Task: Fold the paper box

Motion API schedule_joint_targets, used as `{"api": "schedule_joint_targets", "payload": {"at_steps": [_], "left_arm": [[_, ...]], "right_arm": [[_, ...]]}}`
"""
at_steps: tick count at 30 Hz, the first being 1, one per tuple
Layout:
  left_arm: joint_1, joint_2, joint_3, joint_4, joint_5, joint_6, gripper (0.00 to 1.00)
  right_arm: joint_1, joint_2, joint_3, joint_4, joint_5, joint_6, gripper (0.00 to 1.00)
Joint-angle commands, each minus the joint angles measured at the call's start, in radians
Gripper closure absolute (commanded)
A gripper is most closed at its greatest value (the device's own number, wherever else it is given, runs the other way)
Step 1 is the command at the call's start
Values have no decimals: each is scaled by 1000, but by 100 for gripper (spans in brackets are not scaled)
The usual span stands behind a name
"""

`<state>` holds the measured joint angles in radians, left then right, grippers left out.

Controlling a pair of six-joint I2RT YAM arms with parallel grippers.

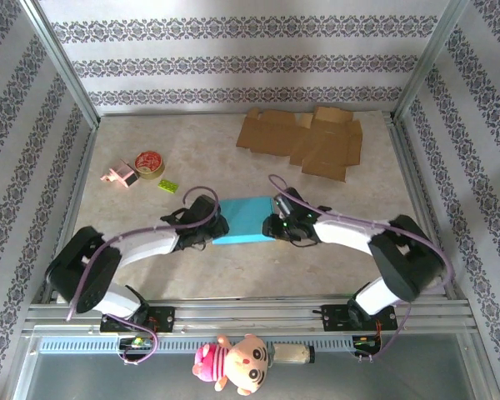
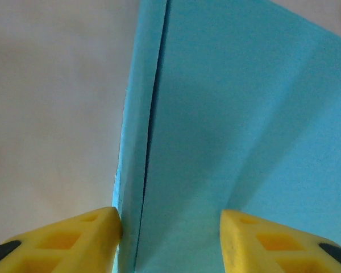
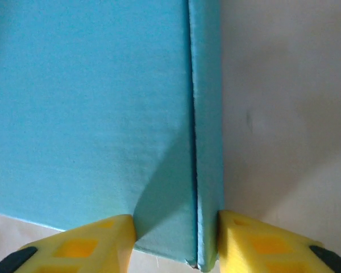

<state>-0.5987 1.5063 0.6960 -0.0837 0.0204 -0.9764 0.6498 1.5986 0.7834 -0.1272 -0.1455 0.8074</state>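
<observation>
The blue paper box (image 1: 243,218) lies folded up in the middle of the table, between both arms. My left gripper (image 1: 215,223) is at its left end. In the left wrist view the left gripper (image 2: 170,227) stands open: one yellow finger (image 2: 96,233) touches the narrow side flap (image 2: 137,142) and the other lies over the box's wide face (image 2: 244,114). My right gripper (image 1: 275,223) is at the right end. In the right wrist view the right gripper (image 3: 175,233) also stands open astride the box's corner (image 3: 176,222), one finger (image 3: 244,239) against the side flap (image 3: 207,114).
Flat brown cardboard blanks (image 1: 304,140) lie at the back right. A tape roll (image 1: 149,163), a pink object (image 1: 121,175) and a small green brick (image 1: 168,186) sit at the left. A plush doll (image 1: 233,362) hangs off the front rail.
</observation>
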Motion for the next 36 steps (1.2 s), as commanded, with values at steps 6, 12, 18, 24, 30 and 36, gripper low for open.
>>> {"api": "schedule_joint_targets", "payload": {"at_steps": [6, 12, 18, 24, 30, 36], "left_arm": [[293, 374, 412, 46, -9, 300, 52], [373, 342, 582, 14, -25, 398, 23], [336, 118, 477, 78, 132, 390, 6], [195, -101, 303, 54, 143, 380, 3], [109, -215, 184, 34, 81, 332, 3], [106, -214, 186, 0, 65, 342, 2]], "right_arm": [[3, 527, 639, 134, 53, 39, 51], [-108, 384, 719, -18, 126, -109, 30], [-405, 62, 457, -147, 203, -166, 9], [-738, -27, 295, -177, 28, 82, 7], [-741, 68, 256, -89, -148, 331, 8], [-699, 174, 249, -17, -102, 507, 15]]}}
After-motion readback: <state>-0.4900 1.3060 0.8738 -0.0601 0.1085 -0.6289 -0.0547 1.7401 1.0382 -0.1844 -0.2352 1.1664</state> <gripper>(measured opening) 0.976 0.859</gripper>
